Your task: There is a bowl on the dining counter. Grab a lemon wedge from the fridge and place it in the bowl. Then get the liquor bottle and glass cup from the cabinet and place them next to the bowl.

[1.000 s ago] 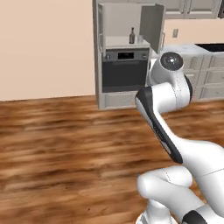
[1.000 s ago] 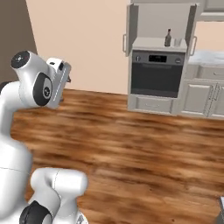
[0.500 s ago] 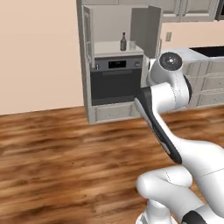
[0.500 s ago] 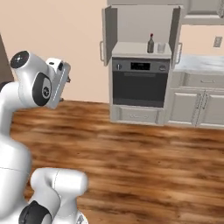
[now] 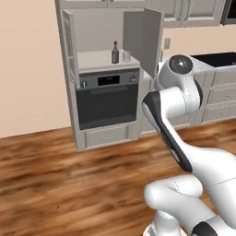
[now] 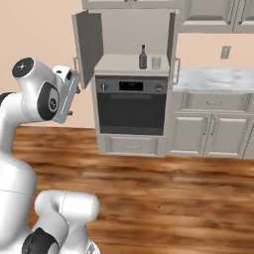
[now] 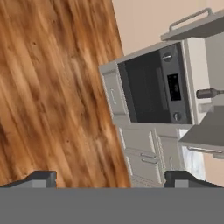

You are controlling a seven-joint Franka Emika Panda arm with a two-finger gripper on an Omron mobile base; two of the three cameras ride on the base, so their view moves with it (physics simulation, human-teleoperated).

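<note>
My gripper (image 7: 109,177) is spread wide, nothing between the tips, nothing held. In the hand view the two dark fingertips (image 7: 41,178) sit far apart at the bottom, the left one over wood floor (image 7: 48,87), the right one over the drawer units. The hand is rolled, so that view shows the oven (image 7: 151,87) lying sideways, with the bottle (image 7: 210,92) poking in from the right edge.

Cabinet (image 5: 103,27) has both doors swung open. Its shelf sits directly on top of the oven (image 5: 108,99). Bottle (image 5: 115,53) stands upright on the shelf, red cap up. Cup (image 5: 126,56) stands just beside it, on the side toward the drawers; can't tell if they touch. Same pair from the right base view: bottle (image 6: 143,57), then cup (image 6: 156,62), both near the shelf's front edge, inside the open cabinet (image 6: 134,34).

Oven (image 6: 131,101) is black-fronted with knobs at each end of its panel, and a drawer below it. Beige drawer units with a marble top (image 6: 213,79) run off beside it. An outlet (image 6: 225,52) is on the wall above that top.

My arm (image 5: 179,101) is folded up in mid-air, well apart from the cabinet, with floor between base and oven. In the right base view the hand (image 6: 64,94) is held up near the open door's edge in the picture, not touching it. Floor (image 6: 163,198) is brown plank.
</note>
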